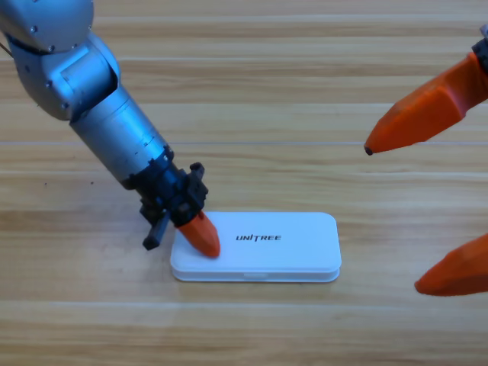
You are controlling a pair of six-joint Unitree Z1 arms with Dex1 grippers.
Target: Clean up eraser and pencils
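The white case [290, 248] with the UNITREE lettering lies closed on the table, below the middle of the high view. My left gripper [201, 238] comes down from the upper left, and its orange jaws are shut to a single tip resting on the left end of the case's lid. My right gripper [393, 218] waits at the right edge, open wide, with one jaw above the other and nothing between them. The eraser and the pencils are out of view.
Bare wooden table [267, 91] surrounds the case. The left arm's grey forearm [114, 130] slants across the upper left. The right gripper's large jaws fill the right edge.
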